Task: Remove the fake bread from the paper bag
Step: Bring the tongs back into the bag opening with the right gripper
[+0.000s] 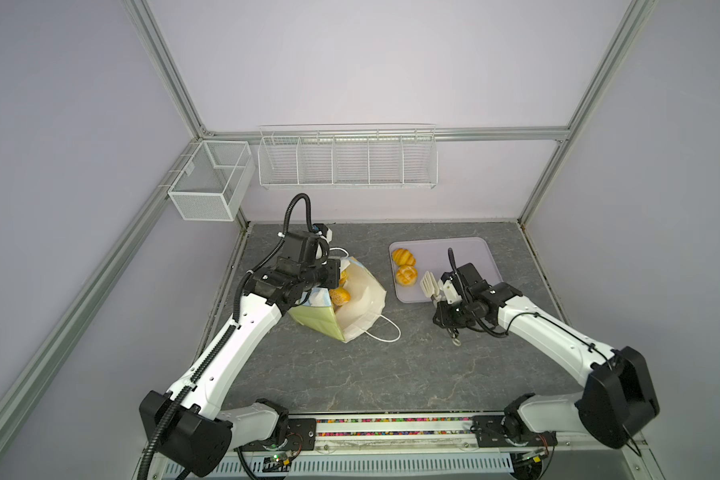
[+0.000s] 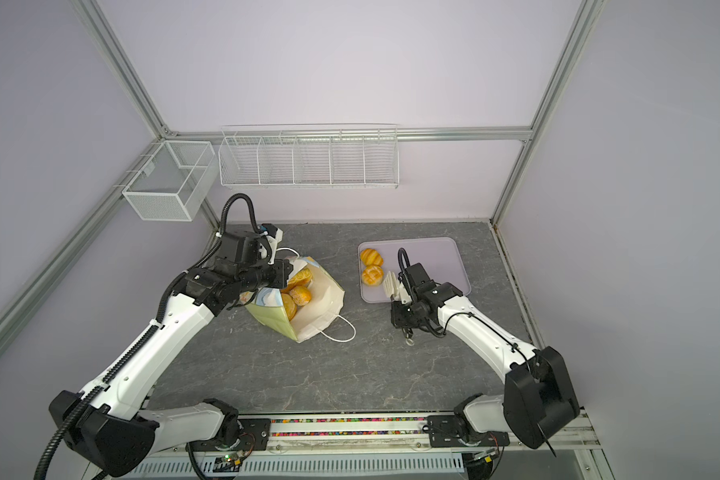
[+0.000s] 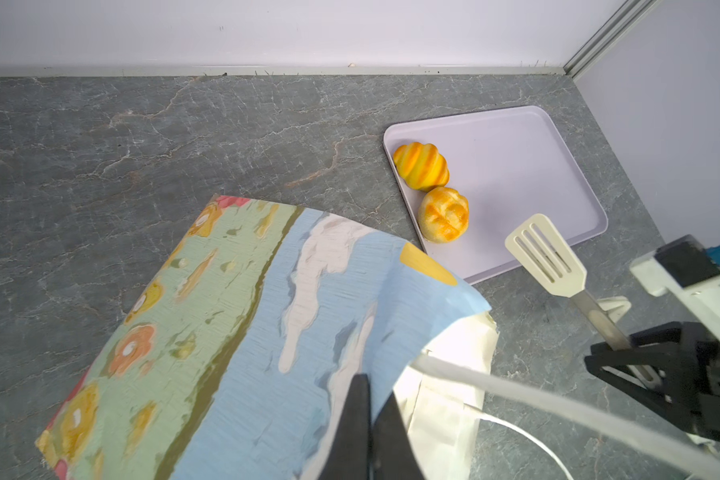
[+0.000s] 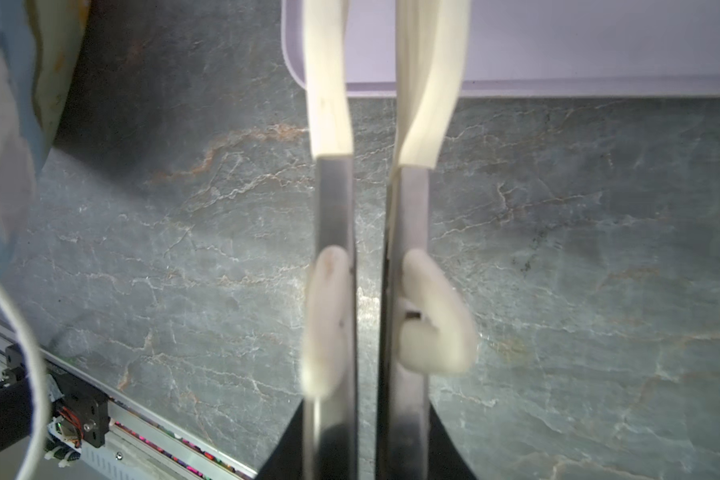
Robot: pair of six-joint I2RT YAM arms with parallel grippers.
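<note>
Reading the tabletop (image 1: 391, 374) as a clock face in both top views, with 12 at the back wall, the paper bag (image 1: 316, 322) sits at about 9 o'clock of the centre. It leans over, with its mouth gaping toward 3 o'clock and its white inside showing. The left gripper (image 3: 371, 399) has its black fingers (image 3: 356, 411) pressed together on the bag's upper rim, pinching the paper of the blue-sky face. One white cord handle (image 1: 387, 332) lies loose on the tabletop at the bag's 5 o'clock.

Part of the fake bread (image 2: 300, 295) is inside the bag. In a top view three golden pieces show through the mouth, bunched against the side held by the left gripper.

The lilac tray (image 1: 466, 253) lies at about 2 o'clock. In its 10 o'clock corner sits a ridged roll (image 1: 404, 257), and a scored bun (image 1: 407, 275) touches it at its 6 o'clock.

The right gripper (image 4: 366, 432) has its jaws clamped on the steel arms of a pair of cream-tipped tongs (image 1: 427, 284). The two arms run side by side with a narrow gap between them. The cream tips hang over the tray's 7 o'clock corner, at the scored bun's 4 o'clock, near it but apart from it
</note>
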